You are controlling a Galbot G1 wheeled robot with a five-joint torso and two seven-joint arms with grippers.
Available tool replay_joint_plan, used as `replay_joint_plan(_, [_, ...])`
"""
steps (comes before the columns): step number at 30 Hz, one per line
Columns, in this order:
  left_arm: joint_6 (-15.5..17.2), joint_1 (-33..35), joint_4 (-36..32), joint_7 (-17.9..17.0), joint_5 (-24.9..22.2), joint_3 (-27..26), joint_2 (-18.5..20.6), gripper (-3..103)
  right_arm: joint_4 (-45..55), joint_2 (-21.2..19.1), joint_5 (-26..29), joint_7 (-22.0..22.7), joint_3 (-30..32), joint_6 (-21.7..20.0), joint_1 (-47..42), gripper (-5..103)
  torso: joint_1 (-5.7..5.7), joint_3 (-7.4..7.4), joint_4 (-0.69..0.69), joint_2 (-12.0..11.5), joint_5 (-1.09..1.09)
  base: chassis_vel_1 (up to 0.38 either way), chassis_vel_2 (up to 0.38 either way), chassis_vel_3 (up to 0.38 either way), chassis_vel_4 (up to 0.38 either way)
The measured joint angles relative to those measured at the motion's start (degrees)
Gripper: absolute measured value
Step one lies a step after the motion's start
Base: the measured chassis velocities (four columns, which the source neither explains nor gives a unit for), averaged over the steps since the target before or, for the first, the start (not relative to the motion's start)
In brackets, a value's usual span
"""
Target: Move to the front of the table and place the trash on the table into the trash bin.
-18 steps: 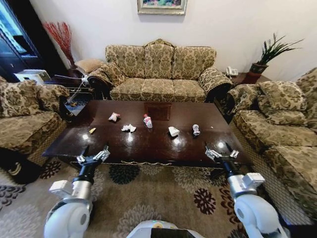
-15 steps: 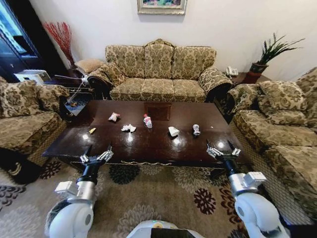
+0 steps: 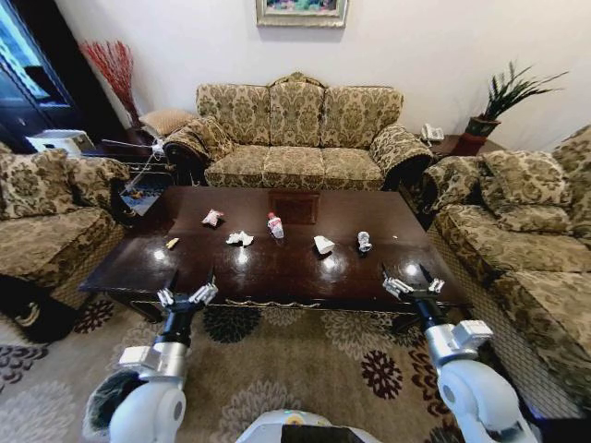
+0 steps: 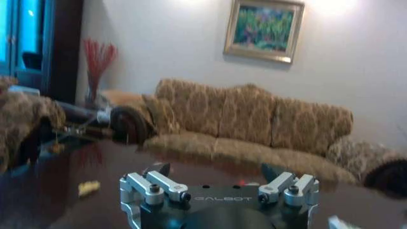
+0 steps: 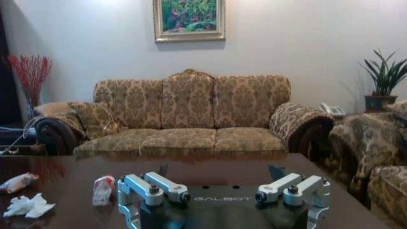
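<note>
The dark glossy table (image 3: 277,272) stands in front of me. Trash lies on it: a crinkled wrapper (image 3: 212,218), a white paper wad (image 3: 240,238), a small bottle (image 3: 275,225) with a red label, another white wad (image 3: 323,244), a small crumpled piece (image 3: 364,241) and a yellow piece (image 3: 172,243). My left gripper (image 3: 187,295) hovers open at the table's front edge, left of centre. My right gripper (image 3: 412,283) is open at the front right edge. The right wrist view shows the bottle (image 5: 104,188), wrapper (image 5: 18,182) and wad (image 5: 28,205) beyond the gripper (image 5: 218,171). The trash bin is not identifiable.
A patterned sofa (image 3: 295,138) stands behind the table, with armchairs at left (image 3: 46,221) and right (image 3: 526,231). A dark rounded object (image 3: 28,312) sits on the floor by the left armchair; I cannot tell what it is. A floral carpet (image 3: 295,369) lies under my arms.
My left arm has swung a little to the right, bringing its gripper nearer the table's middle. The right gripper has barely moved. The trash lies where it was.
</note>
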Motion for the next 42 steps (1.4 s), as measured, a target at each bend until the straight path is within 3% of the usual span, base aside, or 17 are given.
replay_joint_plan(9, [1.08,1.71,0.97,-0.07,1.49,-0.69,-0.86,97,-2.84,1.17,-0.82,-2.76,-0.54,3.55,0.5,100,0.0,0.0,0.0,0.0,0.01,0.0,0.0,0.0,0.0])
replay_joint_plan(18, [1.98,0.75,1.42,-0.62,0.08,-1.56,-0.92,94,-3.66,1.05,-1.04,-3.22,-0.76,4.42,0.88,100,0.02,0.01,0.01,-0.01,0.01,0.059,-0.049,-0.055,0.054])
replay_joint_plan(27, [2.03,0.58,2.29,-0.9,-0.08,-1.62,-1.2,98,-5.13,1.1,-2.46,-3.5,-0.81,5.89,0.87,100,-0.05,-0.02,0.0,0.03,0.01,0.098,-0.098,-0.089,0.098])
replay_joint_plan(42, [2.18,0.25,2.98,-1.1,-0.61,-2.25,-1.43,98,-4.64,1.34,-2.78,-3.73,-1.01,6.81,0.26,100,0.01,0.0,0.0,-0.01,0.02,0.071,0.053,-0.064,-0.047])
